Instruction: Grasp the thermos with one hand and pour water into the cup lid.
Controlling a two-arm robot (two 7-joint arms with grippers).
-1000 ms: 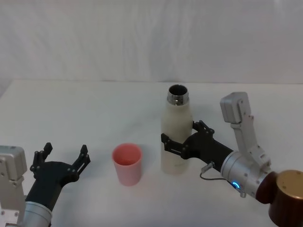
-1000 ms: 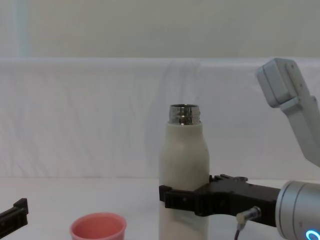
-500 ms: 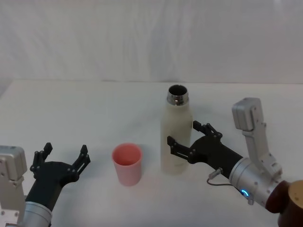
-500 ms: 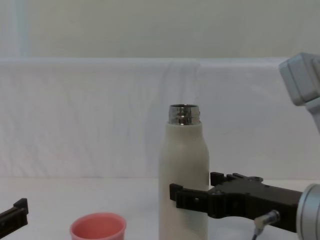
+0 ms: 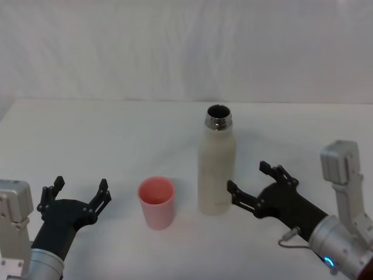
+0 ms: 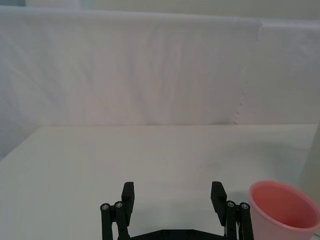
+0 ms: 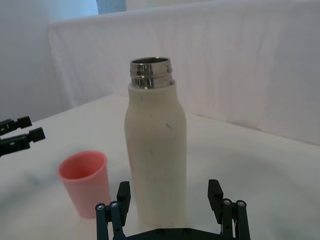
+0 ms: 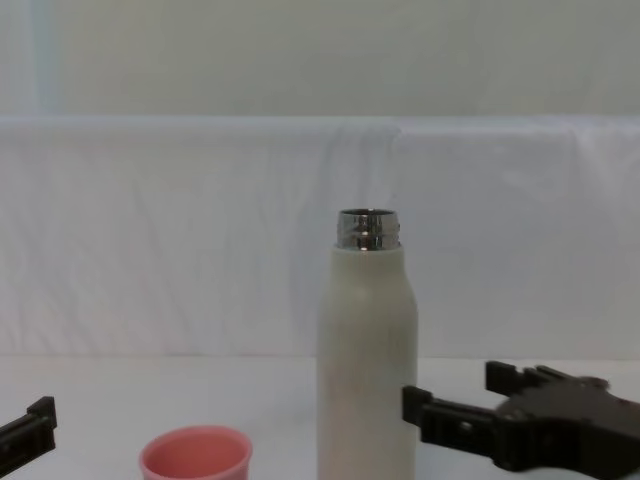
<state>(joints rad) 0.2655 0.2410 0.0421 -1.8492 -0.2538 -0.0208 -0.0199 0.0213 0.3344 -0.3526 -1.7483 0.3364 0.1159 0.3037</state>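
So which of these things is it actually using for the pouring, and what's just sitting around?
Part of the job:
- thermos, upright, open neck
- cup lid, upright to the thermos's left
- right gripper, open, just right of the thermos, not touching

Just there:
- left gripper, open and idle, left of the cup lid
- white table

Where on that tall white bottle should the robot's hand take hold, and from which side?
Probably around the straight middle of the thermos, coming in level from the robot's right. It stands upright, its body is an even cylinder, and the shiny neck is too narrow. The open right hand sits just beside it there, while the cup lid blocks the left side. The left hand rests farther off.
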